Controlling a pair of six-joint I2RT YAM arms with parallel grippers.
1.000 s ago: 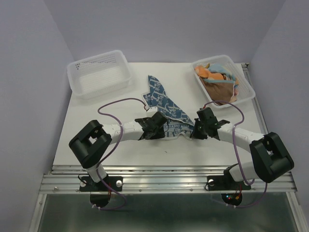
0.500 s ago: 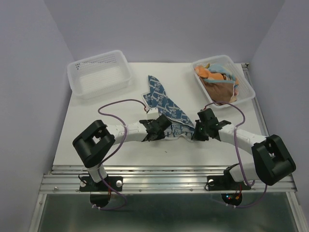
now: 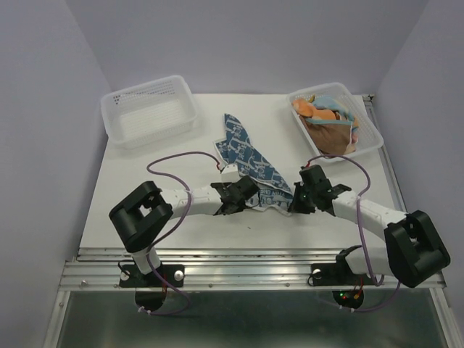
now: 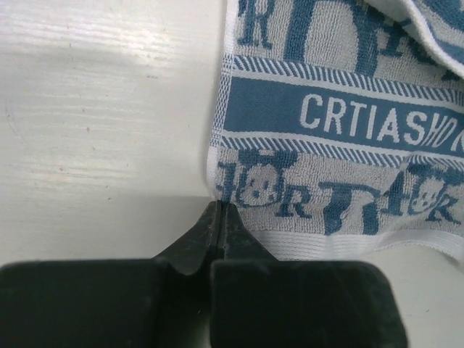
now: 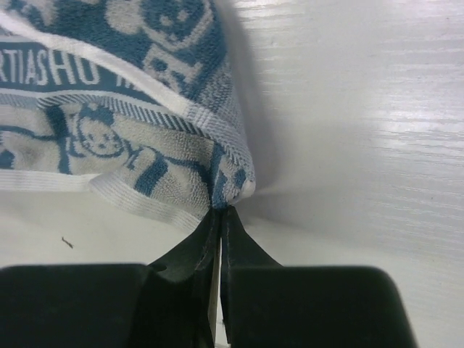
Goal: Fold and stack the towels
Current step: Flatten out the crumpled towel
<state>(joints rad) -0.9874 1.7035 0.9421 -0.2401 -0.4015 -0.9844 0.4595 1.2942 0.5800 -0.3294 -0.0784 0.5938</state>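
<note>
A blue-white patterned towel (image 3: 246,152) lies crumpled in the middle of the table, stretching from the far centre towards me. My left gripper (image 3: 233,199) is shut, its tips pinching the towel's near left corner (image 4: 239,190); the jaws (image 4: 220,206) meet with no gap. To the right, my right gripper (image 3: 299,201) is shut on the bunched near right corner (image 5: 230,177), its tips (image 5: 220,212) pressed together just under the fabric. Between the two grippers runs the towel's near edge. More towels (image 3: 328,117), orange, light blue and brownish, are heaped in a basket at the far right.
A white perforated basket (image 3: 151,109) stands at the far left with nothing in it. The other white basket (image 3: 371,139) sits at the far right near the table's edge. Purple cables loop over both arms. Grey walls close in on three sides.
My left gripper has closed on the towel's near left corner. Both grippers have barely moved, and the towel's near edge has stayed where it was.
</note>
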